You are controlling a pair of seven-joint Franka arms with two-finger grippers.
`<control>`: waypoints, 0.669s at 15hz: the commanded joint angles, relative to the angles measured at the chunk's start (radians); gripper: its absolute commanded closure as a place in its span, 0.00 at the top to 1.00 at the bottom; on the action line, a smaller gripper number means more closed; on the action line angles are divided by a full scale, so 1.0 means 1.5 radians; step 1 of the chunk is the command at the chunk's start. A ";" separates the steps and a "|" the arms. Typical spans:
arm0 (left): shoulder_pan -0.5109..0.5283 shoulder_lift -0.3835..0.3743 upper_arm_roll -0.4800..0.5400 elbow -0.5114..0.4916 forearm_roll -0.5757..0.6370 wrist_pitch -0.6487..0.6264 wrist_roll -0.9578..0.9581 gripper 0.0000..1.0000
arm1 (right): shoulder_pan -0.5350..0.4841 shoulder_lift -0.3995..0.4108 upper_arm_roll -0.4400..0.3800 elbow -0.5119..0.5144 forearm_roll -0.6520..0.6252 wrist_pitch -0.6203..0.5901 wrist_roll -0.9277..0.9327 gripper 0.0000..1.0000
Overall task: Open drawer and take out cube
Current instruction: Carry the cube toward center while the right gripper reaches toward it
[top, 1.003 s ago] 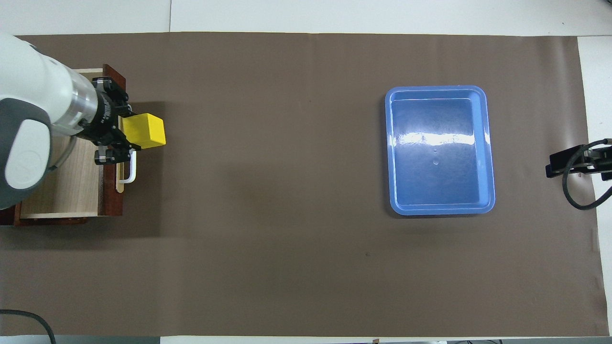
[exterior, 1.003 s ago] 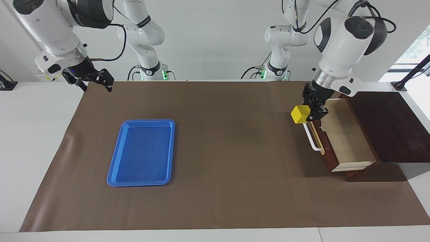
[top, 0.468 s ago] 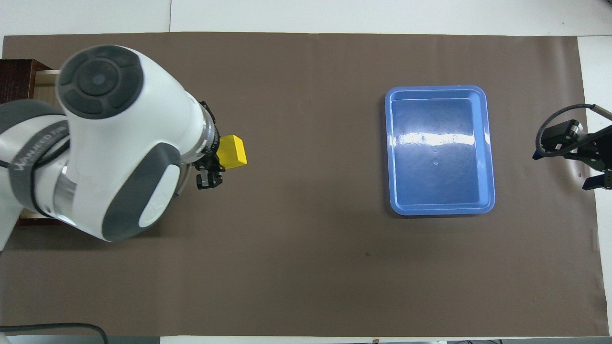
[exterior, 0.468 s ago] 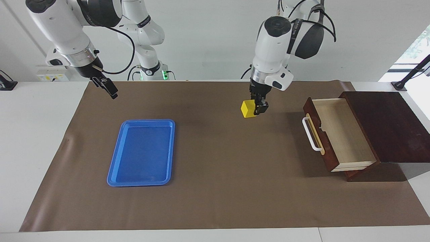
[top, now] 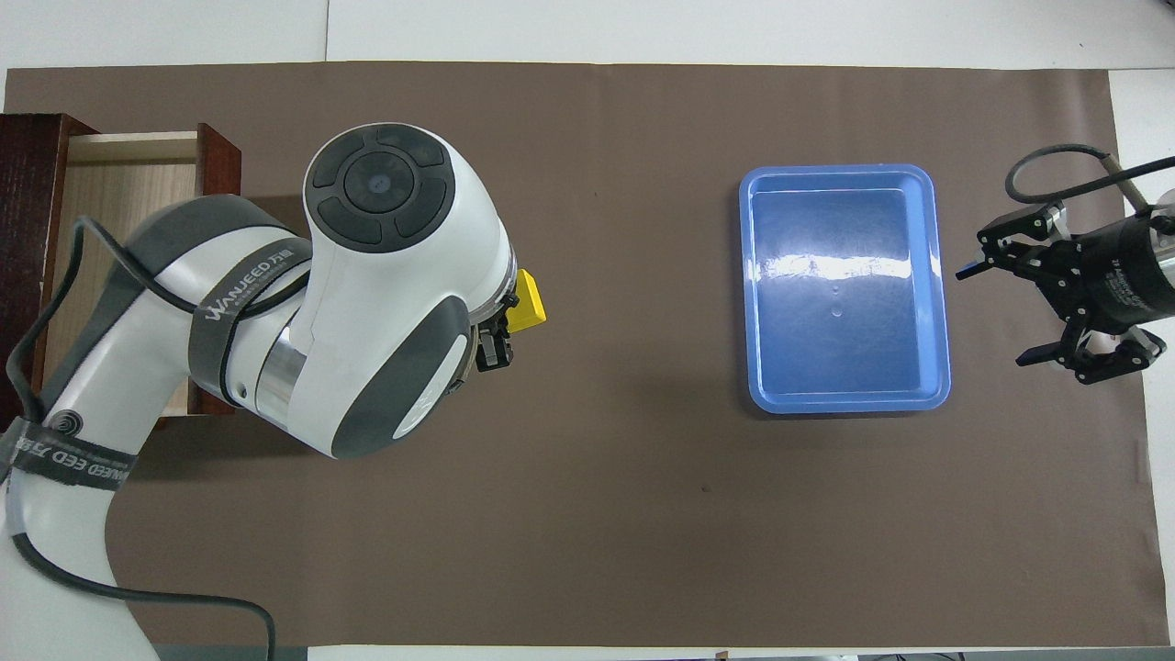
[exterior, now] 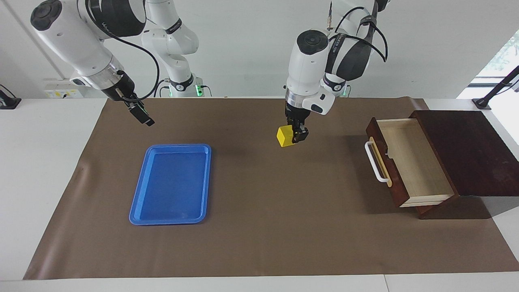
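Right gripper hangs with jaws wide over the brown mat beside the blue tray. Left gripper clamps the yellow cube above mid-mat. The drawer stands open at the left arm's end.

High facing and steep overhead views, sharing one brown mat
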 commanded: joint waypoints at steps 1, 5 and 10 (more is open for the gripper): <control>-0.007 0.003 0.006 0.000 -0.001 0.015 -0.013 0.00 | -0.014 0.036 -0.001 0.003 0.079 0.014 0.036 0.99; -0.008 0.002 0.006 -0.003 -0.001 0.026 -0.015 0.00 | -0.009 0.085 -0.002 0.032 0.164 0.028 0.109 0.99; -0.009 0.000 0.006 -0.017 0.000 0.044 -0.023 0.00 | 0.014 0.130 0.002 0.031 0.251 0.090 0.194 0.99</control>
